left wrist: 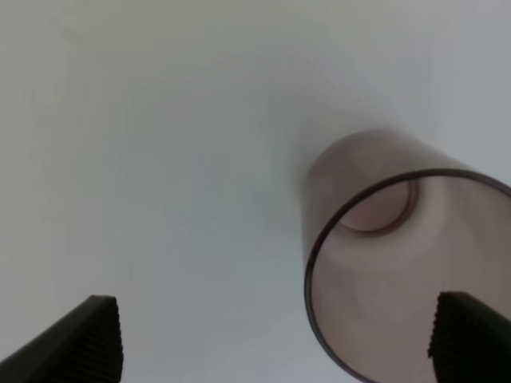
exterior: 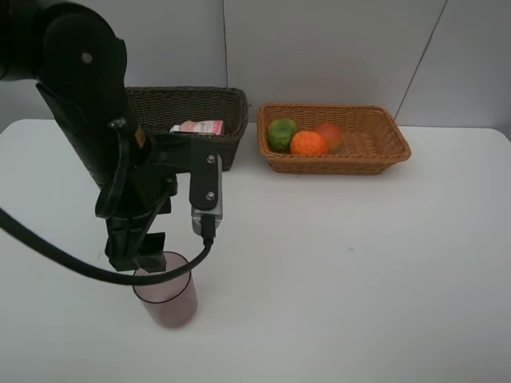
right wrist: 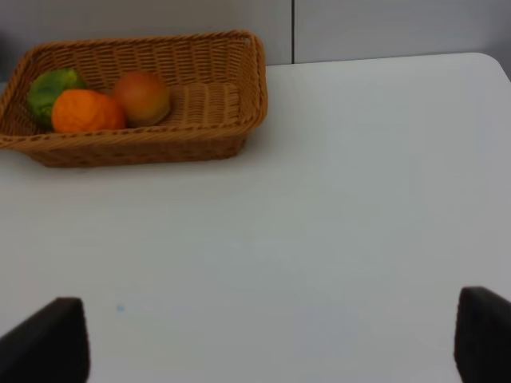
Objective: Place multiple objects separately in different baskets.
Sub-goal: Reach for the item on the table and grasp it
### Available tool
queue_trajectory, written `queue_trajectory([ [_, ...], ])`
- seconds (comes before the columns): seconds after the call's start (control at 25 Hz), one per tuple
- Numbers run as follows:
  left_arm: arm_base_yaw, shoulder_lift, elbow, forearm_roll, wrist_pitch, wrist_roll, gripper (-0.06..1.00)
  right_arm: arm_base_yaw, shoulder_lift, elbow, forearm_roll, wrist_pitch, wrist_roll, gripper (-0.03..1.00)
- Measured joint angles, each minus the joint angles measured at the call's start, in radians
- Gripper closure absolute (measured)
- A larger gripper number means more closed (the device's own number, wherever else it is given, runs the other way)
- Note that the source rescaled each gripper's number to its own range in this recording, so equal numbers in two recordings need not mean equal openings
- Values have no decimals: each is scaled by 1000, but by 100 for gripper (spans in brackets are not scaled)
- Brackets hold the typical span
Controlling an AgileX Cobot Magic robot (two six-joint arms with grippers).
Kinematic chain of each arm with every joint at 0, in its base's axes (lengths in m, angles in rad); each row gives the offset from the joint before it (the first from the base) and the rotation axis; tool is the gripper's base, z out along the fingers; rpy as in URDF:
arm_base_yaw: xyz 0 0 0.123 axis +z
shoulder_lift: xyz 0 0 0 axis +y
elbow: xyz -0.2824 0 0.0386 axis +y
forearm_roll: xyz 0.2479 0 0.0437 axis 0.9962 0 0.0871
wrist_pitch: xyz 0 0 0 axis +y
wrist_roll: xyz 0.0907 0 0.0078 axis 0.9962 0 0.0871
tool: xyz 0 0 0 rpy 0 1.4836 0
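The translucent mauve cup stands upright on the white table near its front left. My left gripper hangs just above the cup's rim, open. In the left wrist view the cup lies off to one side of the left gripper, with one fingertip over its rim. The dark brown basket holds a small pink bottle. The light tan basket holds a green fruit, an orange and a red-yellow fruit. My right gripper is open over bare table.
Both baskets stand side by side at the back of the table against a grey wall. The left arm's black body and cable cover the table's left part. The right wrist view shows the tan basket with its three fruits.
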Motion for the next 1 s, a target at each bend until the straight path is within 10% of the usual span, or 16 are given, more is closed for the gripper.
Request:
queue_trajectory([
  [1.0, 0, 5, 154, -24, -318, 163, -5, 0, 0, 0, 0, 0, 0, -3],
])
